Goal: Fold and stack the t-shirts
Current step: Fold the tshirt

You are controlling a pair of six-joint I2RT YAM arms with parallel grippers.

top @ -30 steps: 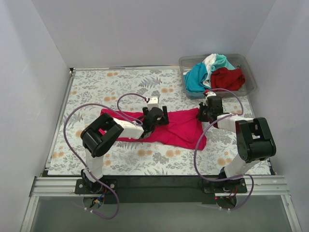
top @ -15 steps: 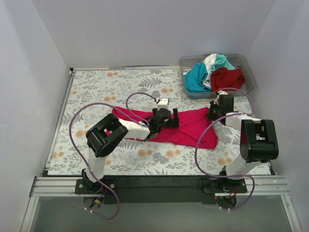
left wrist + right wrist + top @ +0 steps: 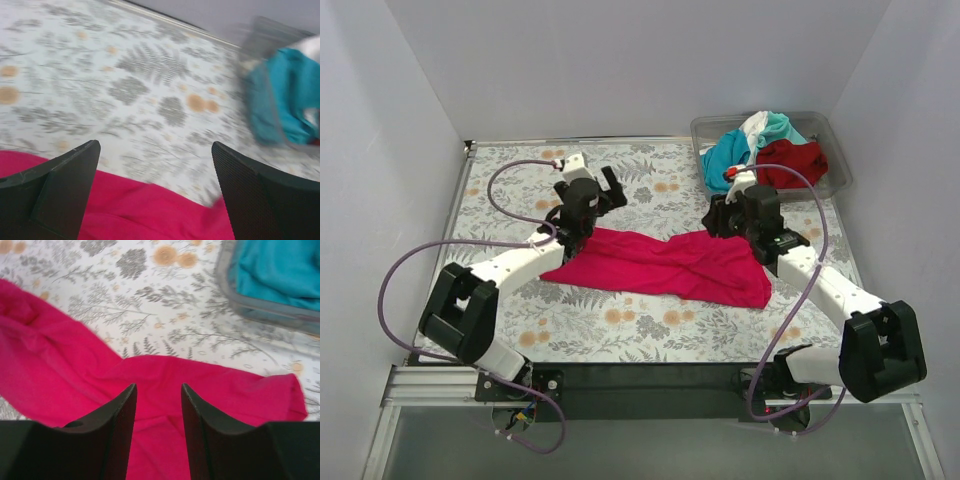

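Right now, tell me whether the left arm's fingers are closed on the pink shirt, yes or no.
No: the left fingers stand wide apart above the pink shirt, with nothing clamped between them.

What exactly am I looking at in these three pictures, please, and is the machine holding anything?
Two robot arms are bolted at the near edge of a floral table. The wide picture looks down from above and behind them. The other two come from wrist cameras, so the dark shapes there are each arm's own fingers. A magenta-pink t-shirt lies crumpled on the table. A teal shirt, a white shirt and a dark red shirt sit in a clear bin at the far right. The left gripper and right gripper are open, holding nothing.
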